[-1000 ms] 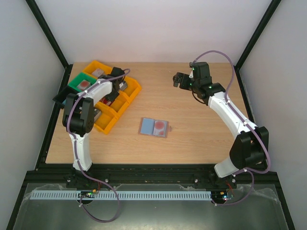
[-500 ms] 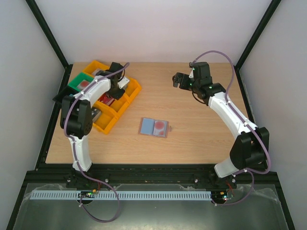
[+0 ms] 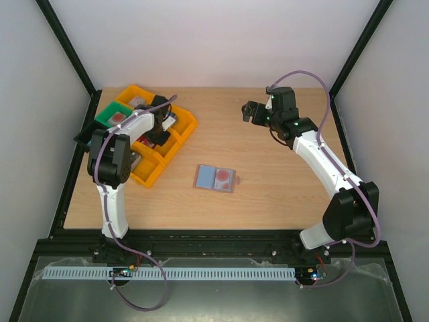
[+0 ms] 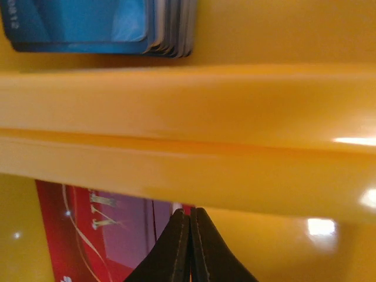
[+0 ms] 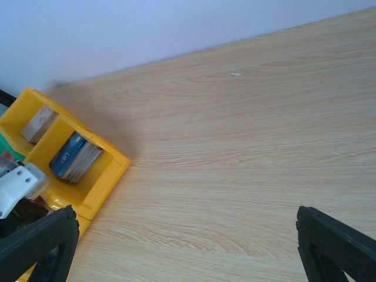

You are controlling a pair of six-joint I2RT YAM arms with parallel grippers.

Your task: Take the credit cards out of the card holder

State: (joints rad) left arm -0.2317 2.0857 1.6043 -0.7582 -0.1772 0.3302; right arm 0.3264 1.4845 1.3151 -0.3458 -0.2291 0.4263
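Observation:
A flat blue-grey piece [image 3: 216, 178] with a red round mark and a thin brownish right edge lies mid-table; I cannot tell whether it is the card holder lying open or credit cards. My left gripper [image 4: 190, 212] is shut with nothing visible between its fingers. It hangs low in a yellow tray [image 3: 191, 125] compartment, over a red and purple card [image 4: 88, 235]. A stack of blue cards [image 4: 100, 26] fills the compartment beyond the divider wall [image 4: 188, 135]. My right gripper [image 3: 249, 111] hovers wide open and empty above bare table at the back.
Green [image 3: 107, 118] and black [image 3: 83, 138] trays adjoin the yellow one at the back left. The right wrist view shows the yellow tray's corner [image 5: 111, 170], its blue card stack [image 5: 75, 157] and a grey block [image 5: 38, 123]. Black frame posts bound the table.
The left gripper's jaws have closed, and its wrist lifted toward the back, then came down again over the yellow tray. The right arm and the mid-table piece have not moved.

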